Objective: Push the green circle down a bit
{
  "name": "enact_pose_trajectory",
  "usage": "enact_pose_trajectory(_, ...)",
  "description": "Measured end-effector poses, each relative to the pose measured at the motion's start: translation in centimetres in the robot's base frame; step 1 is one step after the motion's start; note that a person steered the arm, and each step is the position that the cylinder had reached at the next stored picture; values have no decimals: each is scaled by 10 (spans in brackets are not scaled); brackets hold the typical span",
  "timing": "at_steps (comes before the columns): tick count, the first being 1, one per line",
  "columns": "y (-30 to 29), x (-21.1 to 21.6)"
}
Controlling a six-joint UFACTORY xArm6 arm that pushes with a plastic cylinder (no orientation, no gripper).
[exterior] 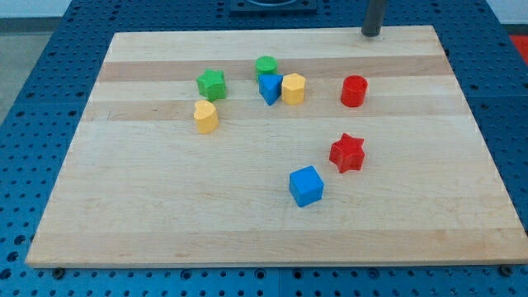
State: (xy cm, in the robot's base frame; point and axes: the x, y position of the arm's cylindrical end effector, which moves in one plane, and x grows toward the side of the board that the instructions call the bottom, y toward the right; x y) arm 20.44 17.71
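The rod's tip, with no jaws to open or close, rests at the board's top edge, well right of the green circle, which touches the blue triangle below it, blocking a straight downward push.

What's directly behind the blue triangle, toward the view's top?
The green circle sits right behind the blue triangle, apparently touching; its lower edge is covered by the triangle. The yellow block is beside it on the view's right. My tip is far off, top right.
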Motion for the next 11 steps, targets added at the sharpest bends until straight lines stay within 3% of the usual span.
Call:
enact_pose_trajectory(4, -11, 0)
enact_pose_trajectory(6, -97, 17)
enact_pose_trajectory(11, -179, 96)
